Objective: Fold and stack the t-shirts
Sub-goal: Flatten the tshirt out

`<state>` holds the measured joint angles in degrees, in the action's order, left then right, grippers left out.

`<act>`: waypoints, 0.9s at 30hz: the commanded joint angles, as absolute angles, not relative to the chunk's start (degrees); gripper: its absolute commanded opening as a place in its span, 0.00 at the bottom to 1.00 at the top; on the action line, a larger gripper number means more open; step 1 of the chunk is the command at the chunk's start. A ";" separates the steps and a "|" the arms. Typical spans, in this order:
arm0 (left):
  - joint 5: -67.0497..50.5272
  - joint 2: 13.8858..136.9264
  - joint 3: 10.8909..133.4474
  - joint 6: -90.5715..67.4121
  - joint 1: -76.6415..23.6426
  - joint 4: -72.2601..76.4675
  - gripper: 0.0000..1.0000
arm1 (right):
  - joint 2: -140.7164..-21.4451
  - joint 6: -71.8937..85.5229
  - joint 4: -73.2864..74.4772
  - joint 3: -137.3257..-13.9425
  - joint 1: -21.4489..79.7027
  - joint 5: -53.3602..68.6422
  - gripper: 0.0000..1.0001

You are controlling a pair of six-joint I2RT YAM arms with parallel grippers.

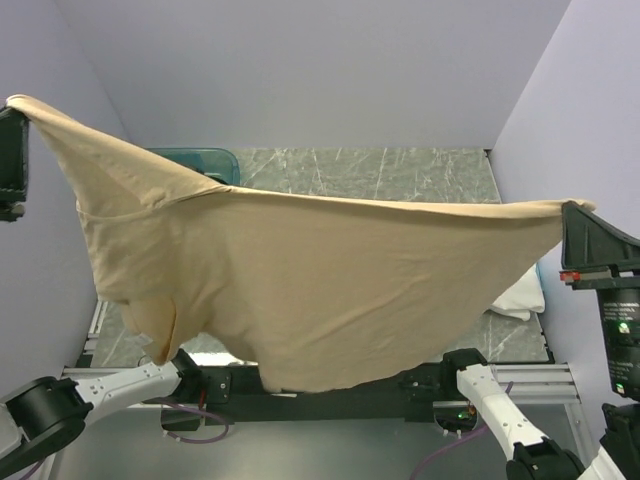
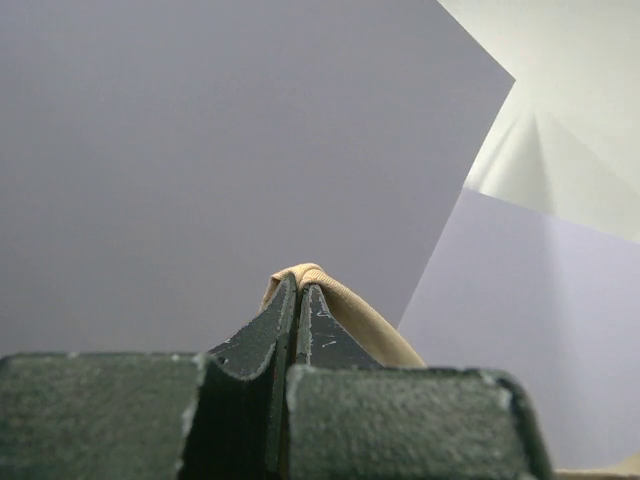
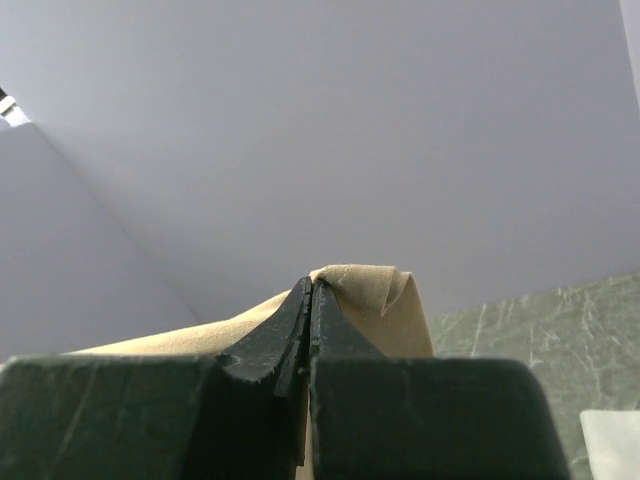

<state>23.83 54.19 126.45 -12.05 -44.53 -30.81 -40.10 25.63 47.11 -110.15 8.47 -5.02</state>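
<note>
Soft, creased tan shirt [image 1: 300,280] hangs taut above the marbled counter [image 1: 400,175]. The left tool [image 2: 298,288] and right tool [image 3: 312,288] each pinch a top edge. Its hem sags over the near edge.

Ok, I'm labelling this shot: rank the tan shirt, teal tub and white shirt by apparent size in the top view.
1. tan shirt, by far largest.
2-3. teal tub and white shirt: similar small slivers, both partly hidden by the tan shirt, so unranked.
</note>
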 commanded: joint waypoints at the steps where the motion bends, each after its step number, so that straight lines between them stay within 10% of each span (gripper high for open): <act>1: 27.48 54.58 121.84 -8.44 -44.03 -24.80 0.01 | -40.43 24.70 45.53 -105.66 8.35 -6.06 0.00; 11: 53.34 60.81 89.16 3.43 -42.99 1.21 0.01 | -43.15 25.58 34.11 -78.08 8.26 -9.58 0.00; 27: 26.90 92.27 88.94 -16.43 -19.69 -3.87 0.01 | -74.59 27.07 17.67 -67.58 4.93 -10.55 0.00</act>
<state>32.67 89.27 84.66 -13.37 -21.69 -6.04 -70.61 27.16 24.12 -64.40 6.66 -10.33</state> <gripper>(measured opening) 0.022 0.008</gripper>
